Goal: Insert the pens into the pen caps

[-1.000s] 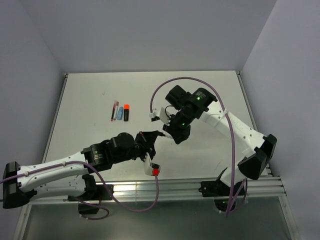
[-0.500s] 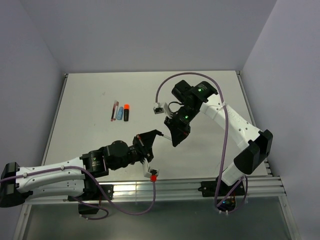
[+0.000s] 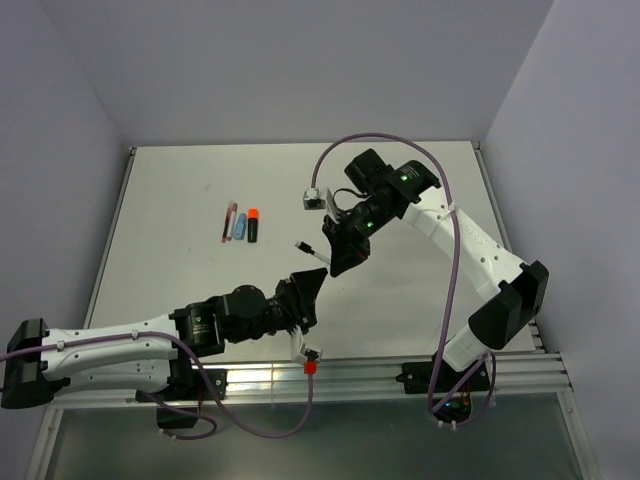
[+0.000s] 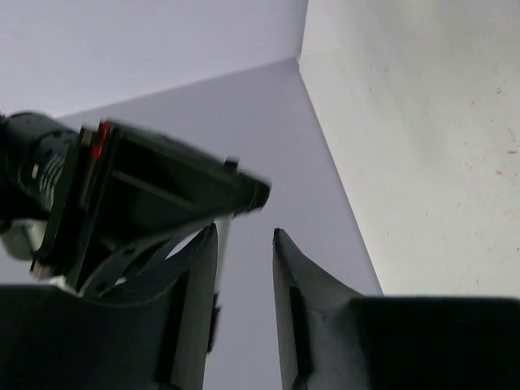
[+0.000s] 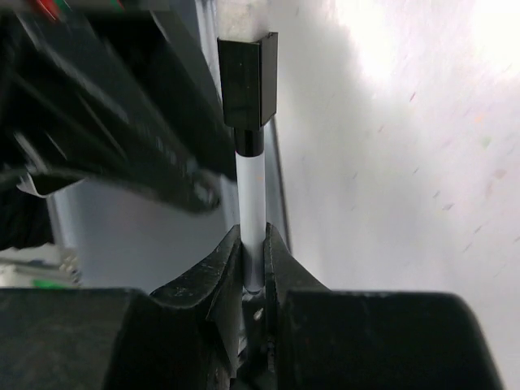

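The right gripper is clamping a slim white pen near its rear end, jaws closed tight on the barrel. The pen is projecting sideways from this gripper, above the bench and not touching it. A black cap is sitting on the pen's far end. The left gripper is standing beside the pen's rear end, jaws apart, nothing between them. By its build, the pen is likely handling as a light, stiff, smooth rod, liable to slip or pivot in a two-finger pinch; the mid-barrel is offering the best hold, leaving the cap free. The small cap is probably seating by friction only; whether it is fully home cannot be told. The other pens are lying together on the bench, well left of both grippers.
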Tool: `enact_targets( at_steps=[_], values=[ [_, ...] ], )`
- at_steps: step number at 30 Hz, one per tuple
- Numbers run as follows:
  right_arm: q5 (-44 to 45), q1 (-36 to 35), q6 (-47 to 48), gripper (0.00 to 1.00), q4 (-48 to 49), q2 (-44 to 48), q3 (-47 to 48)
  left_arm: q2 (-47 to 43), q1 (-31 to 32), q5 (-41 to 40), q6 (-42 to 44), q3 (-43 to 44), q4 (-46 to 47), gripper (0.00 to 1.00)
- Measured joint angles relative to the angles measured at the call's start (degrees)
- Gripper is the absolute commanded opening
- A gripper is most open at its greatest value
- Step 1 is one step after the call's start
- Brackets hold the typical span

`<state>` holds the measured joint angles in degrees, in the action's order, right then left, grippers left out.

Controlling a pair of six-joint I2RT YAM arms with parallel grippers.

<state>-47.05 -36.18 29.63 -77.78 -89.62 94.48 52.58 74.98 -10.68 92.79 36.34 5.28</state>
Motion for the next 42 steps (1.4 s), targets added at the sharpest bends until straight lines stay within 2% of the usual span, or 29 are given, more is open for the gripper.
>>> enact_targets(
  at_steps=[1,3,7,11,13,15,17,20,21,23,28,31,34,42],
  values=[
    [-0.7,0.2,0.1,0.0,1.8,0.2,0.0,0.3,0.0,1.2,0.3,0.0,-0.5,0.43],
    [-1.8,0.9,0.1,0.0,4.8,1.0,-0.1,0.6,-0.3,3.1,1.1,0.0,-1.2,0.46],
    [-2.5,3.7,0.0,0.0,7.5,2.9,-0.3,0.4,-2.6,3.9,1.5,0.2,-2.2,0.48],
    [-3.3,8.0,-2.6,0.0,13.7,5.0,-1.3,0.6,-4.0,3.5,-5.9,3.5,-5.7,0.5],
    [-3.7,11.0,-5.8,0.0,18.7,6.7,-3.1,2.4,-5.9,4.3,-15.1,8.9,-9.3,0.54],
    [-3.7,13.8,-9.9,0.0,25.4,9.0,-6.0,5.6,-10.4,7.6,-27.4,16.9,-12.4,0.56],
    [-3.6,16.3,-14.4,0.0,32.5,12.1,-9.6,9.1,-18.9,13.9,-42.7,26.2,-13.6,0.55],
    [-4.0,17.3,-20.2,0.0,41.0,14.7,-11.9,12.4,-31.5,22.9,-63.2,34.9,-11.5,0.55],
    [-4.7,17.2,-21.9,0.0,44.0,14.8,-11.9,13.2,-35.6,26.4,-72.7,36.4,-9.2,0.56],
    [-6.2,17.2,-25.9,0.0,50.1,14.8,-12.1,14.2,-39.2,31.5,-86.7,36.6,-4.7,0.55],
    [-9.4,17.1,-34.6,0.0,59.6,14.7,-13.3,19.4,-43.4,42.2,-118.5,34.2,10.2,0.54],
    [-10.3,16.8,-37.6,0.0,62.5,14.7,-13.3,22.2,-43.8,44.6,-129.7,32.6,15.7,0.54],
    [-11.4,16.4,-39.7,0.0,64.8,14.7,-13.5,24.0,-43.8,45.8,-136.9,32.1,18.7,0.53],
    [-12.9,14.9,-42.2,0.0,67.0,14.7,-15.4,24.5,-42.8,48.2,-144.1,32.1,26.7,0.51]
  ],
)
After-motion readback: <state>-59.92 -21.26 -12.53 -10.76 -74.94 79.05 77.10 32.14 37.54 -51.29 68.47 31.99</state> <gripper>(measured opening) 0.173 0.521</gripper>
